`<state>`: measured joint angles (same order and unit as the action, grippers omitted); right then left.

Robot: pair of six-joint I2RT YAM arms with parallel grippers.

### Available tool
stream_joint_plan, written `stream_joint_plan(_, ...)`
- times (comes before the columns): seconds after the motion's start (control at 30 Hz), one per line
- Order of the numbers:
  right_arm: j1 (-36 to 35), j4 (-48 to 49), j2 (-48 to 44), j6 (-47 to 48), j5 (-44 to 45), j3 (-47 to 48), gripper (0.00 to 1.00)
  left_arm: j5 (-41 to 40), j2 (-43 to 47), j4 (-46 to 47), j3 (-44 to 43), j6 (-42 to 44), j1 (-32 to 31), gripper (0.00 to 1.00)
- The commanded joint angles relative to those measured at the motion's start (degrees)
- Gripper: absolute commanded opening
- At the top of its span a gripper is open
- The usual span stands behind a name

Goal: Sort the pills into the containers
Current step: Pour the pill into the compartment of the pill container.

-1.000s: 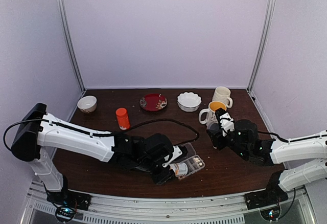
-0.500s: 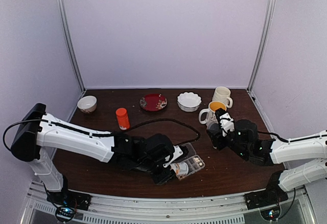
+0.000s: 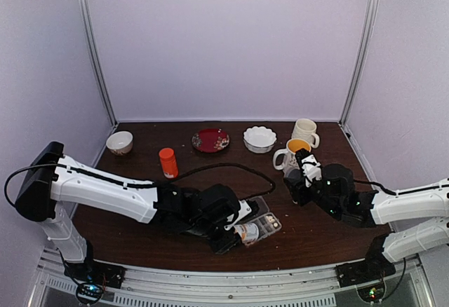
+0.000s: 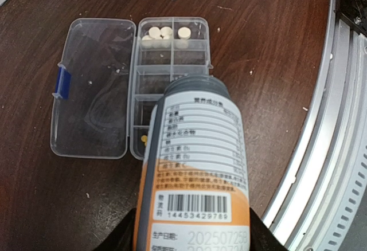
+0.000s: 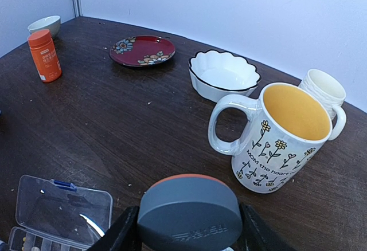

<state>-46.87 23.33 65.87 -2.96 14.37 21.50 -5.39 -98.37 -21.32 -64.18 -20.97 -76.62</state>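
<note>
The clear organiser box [image 4: 172, 73] lies on the table with its hinged lid [image 4: 92, 90] folded open to the left. A few white pills [image 4: 166, 32] lie in its two far compartments, and one yellow pill [image 4: 143, 139] shows in a near compartment. My left gripper [image 4: 195, 236] is shut on an uncapped bottle [image 4: 198, 165] with a white and orange label, tipped with its mouth over the containers' near end. In the top view the left gripper [image 3: 235, 231] sits beside the box [image 3: 265, 221]. My right gripper [image 5: 189, 231] is shut on a grey cap [image 5: 189, 208], held above the table left of the flowered mug [image 5: 281, 142].
An orange bottle [image 3: 168, 162] stands at the back left, with a small bowl [image 3: 119, 142], a red plate [image 3: 210, 140], a white scalloped bowl [image 3: 259, 139] and a second mug [image 3: 306, 132] along the back. The metal rail [image 4: 327, 142] of the table's near edge runs close to the box.
</note>
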Motion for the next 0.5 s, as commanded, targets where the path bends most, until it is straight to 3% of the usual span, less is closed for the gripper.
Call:
stream_joint_plan(0.0, 0.4, 0.0, -1.1, -0.2, -0.3, 1.2, 0.0, -1.1, 0.0, -0.9, -2.1, -0.1, -0.3, 0.0)
stream_joint_plan(0.1, 0.5, 0.0, -1.2, -0.2, -0.2, 1.2, 0.0, -1.1, 0.3, 2.2, 0.1, -0.3, -0.3, 0.0)
stream_joint_plan(0.23, 0.4, 0.0, -1.0, -0.3, -0.4, 1.2, 0.0, -1.2, 0.1, -2.7, -3.8, 0.0, -0.3, 0.0)
stream_joint_plan(0.33, 0.4, 0.0, -0.9, -0.3, -0.4, 1.3, 0.0, -1.8, 1.7, 2.2, 0.3, -0.2, -0.4, 0.0)
stream_joint_plan(0.47, 0.5, 0.0, -0.7, -0.3, -0.5, 1.3, 0.0, -1.5, 1.5, -0.2, -1.3, -0.3, -0.3, 0.0)
